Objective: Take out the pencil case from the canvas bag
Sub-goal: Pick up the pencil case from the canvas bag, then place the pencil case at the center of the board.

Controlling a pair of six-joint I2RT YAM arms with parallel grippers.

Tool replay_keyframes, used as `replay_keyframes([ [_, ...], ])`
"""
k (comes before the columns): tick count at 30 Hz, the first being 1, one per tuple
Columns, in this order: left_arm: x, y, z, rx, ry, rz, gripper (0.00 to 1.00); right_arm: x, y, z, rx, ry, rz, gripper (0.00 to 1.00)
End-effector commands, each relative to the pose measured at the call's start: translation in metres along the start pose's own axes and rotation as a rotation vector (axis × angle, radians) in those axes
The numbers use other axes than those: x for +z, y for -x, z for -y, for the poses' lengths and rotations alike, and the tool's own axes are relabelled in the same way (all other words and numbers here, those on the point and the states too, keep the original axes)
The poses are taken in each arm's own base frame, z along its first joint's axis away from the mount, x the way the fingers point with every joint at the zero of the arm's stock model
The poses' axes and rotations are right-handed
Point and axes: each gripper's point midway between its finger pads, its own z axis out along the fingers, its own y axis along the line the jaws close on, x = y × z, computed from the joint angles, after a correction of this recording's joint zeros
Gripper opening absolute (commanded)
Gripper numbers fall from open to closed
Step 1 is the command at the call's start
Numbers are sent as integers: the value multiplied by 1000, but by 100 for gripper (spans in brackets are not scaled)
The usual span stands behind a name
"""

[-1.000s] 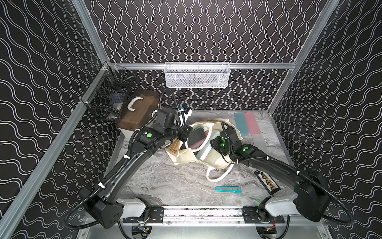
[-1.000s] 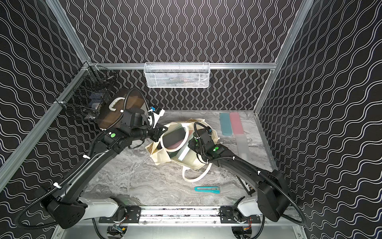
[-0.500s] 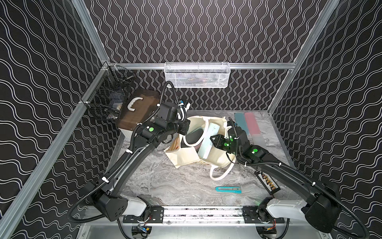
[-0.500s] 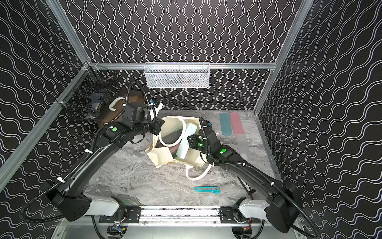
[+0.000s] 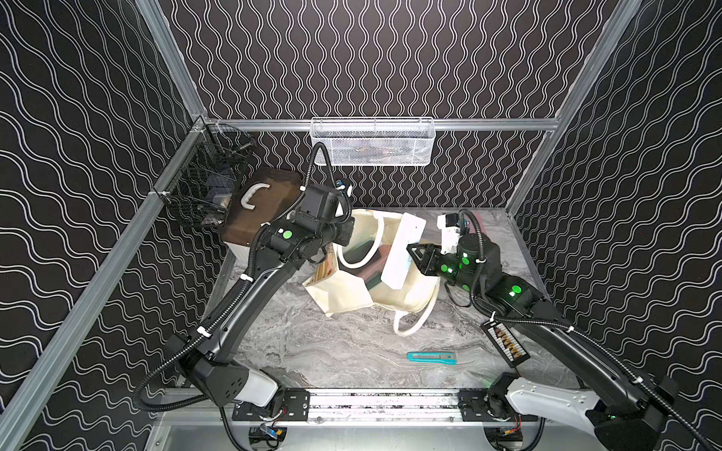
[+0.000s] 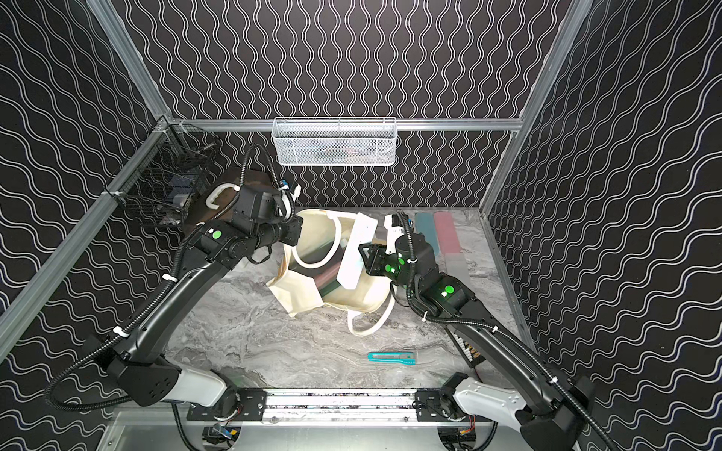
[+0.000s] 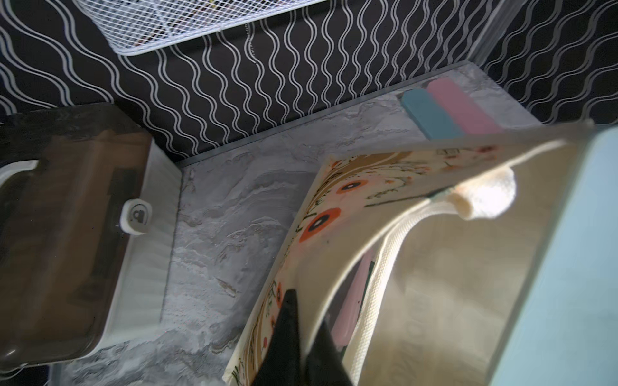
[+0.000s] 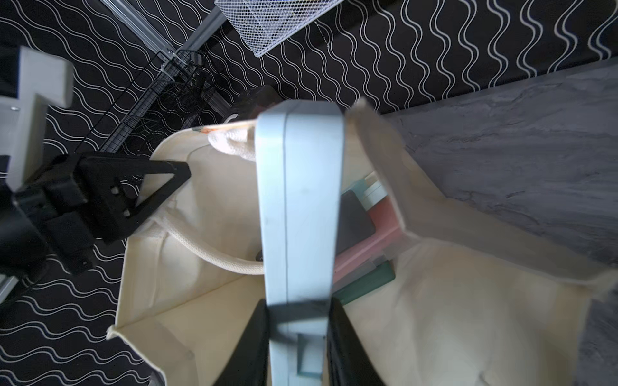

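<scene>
Black walls with white wavy lines close in a grey marbled table [image 5: 332, 351]. On the left wall's rail hangs a black wire basket [image 5: 201, 187]. Just beside it, at the table's back left corner, stands a white box [image 5: 244, 222] with a brown lid.

The left gripper [image 7: 306, 310] is pinched shut on the printed side edge of the canvas bag [image 5: 394, 300]. The bag sits mid-table toward the back, with its mouth gaping upward. On the back wall above it hangs a white mesh basket [image 5: 371, 142].

A pale blue pencil case [image 5: 402, 250] stands tilted in the bag's mouth, upper end above the rim. It is clamped between the fingers of the right gripper [image 8: 297, 310]. One bag handle [image 5: 414, 324] loops onto the table. Nearer the front lies a teal box cutter [image 5: 431, 357]. In the back right corner a teal strip [image 6: 426, 230] and a pink strip [image 6: 445, 230] lie side by side.
</scene>
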Motion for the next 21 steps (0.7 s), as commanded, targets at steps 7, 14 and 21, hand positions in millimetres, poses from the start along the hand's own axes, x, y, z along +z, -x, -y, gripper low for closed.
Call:
replay_keyframes([
  [7,-12,26,-47,9,256,74,0,-35,28,-8,-57,-6,58,22],
  [14,-23,20,-77,-82,342,51,0,-47,31,21,-105,-131,15,23],
  [21,-31,11,-97,-162,364,16,0,-36,25,83,-66,-343,-106,22],
])
